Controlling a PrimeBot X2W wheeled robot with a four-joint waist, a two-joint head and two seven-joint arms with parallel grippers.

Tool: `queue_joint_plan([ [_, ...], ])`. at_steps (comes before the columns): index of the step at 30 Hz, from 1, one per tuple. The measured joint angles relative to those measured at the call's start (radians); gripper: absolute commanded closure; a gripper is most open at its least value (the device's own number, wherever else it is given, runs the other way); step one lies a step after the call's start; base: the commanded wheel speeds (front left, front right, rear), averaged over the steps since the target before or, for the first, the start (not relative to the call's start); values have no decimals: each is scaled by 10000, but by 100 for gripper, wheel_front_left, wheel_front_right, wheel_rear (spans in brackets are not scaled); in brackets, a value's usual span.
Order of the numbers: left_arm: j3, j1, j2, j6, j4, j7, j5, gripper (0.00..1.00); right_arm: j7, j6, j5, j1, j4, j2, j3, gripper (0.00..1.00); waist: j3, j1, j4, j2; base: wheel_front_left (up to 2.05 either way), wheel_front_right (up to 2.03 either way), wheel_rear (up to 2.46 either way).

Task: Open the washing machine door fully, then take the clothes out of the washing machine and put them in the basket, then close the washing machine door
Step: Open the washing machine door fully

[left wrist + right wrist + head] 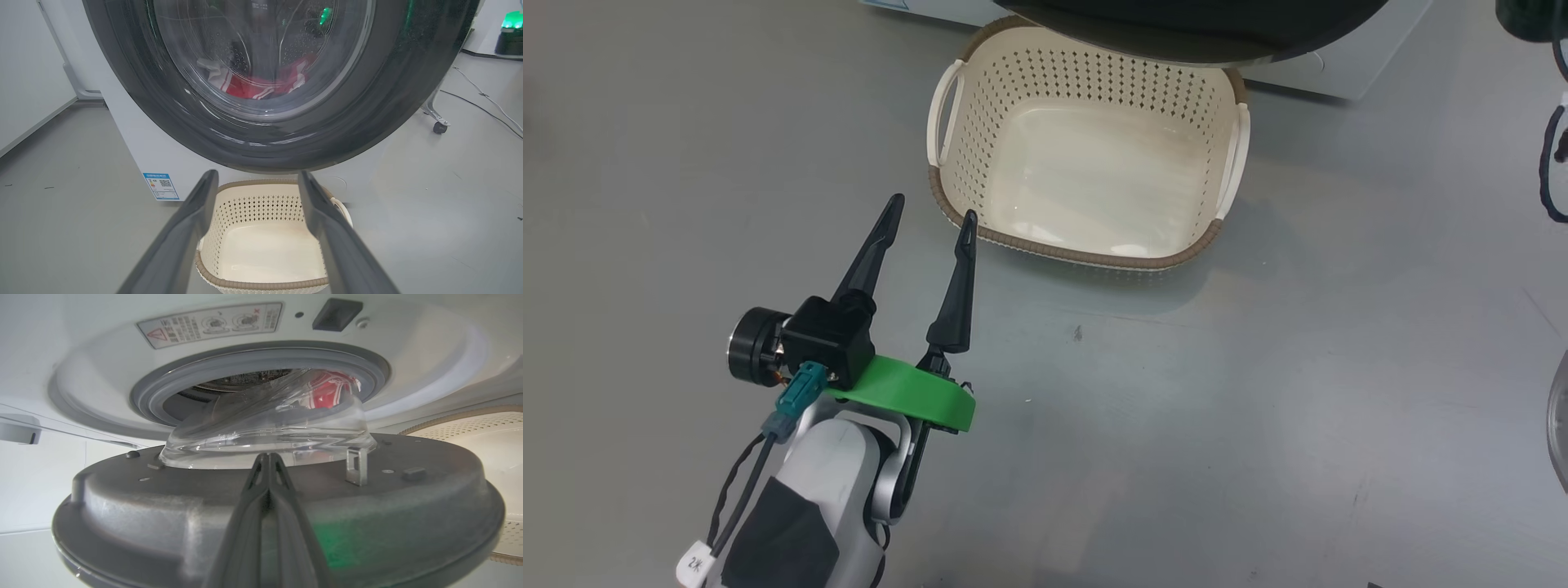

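In the head view we find the left gripper (933,208) reaching up from 7 o'clock, its two dark fingers spread apart and holding nothing, their tips near the near-left corner of the basket (1094,255). The basket stands on the grey floor (1258,408) toward 12 o'clock. Over its far rim, at 12 o'clock, hangs the black edge of the washing machine door (1192,24). From the left wrist we look between the spread fingers at that door's glossy outer face. Through its glass we make out the clothes (261,85), red with white trim, lying in the perforated drum (235,57) at 12 o'clock. A blue label (161,185) sits on the white washing machine (135,139) at 8 o'clock. From the right wrist we see the right gripper (265,457) rising from 6 o'clock with its fingers pressed together, pinching nothing. It lies in front of the door's grey inner face, just below the glass bowl (265,428); whether it touches the door we cannot tell. The door stands partly open, its bowl tilted away from the grey gasket (261,359).
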Motion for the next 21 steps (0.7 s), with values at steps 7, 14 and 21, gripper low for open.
queue_joint_plan([
  [7,35,3,0,2,-6,0,10,0,261,0,0,411,169,128,205,100,-96,0,-73,0,0,0,0],
  [14,111,5,0,2,2,0,17,0,393,0,4,656,224,259,305,100,-232,0,-144,0,0,0,0],
  [21,150,63,0,2,82,0,102,0,600,2,82,1031,316,370,337,100,-473,0,-199,0,0,0,0],
])
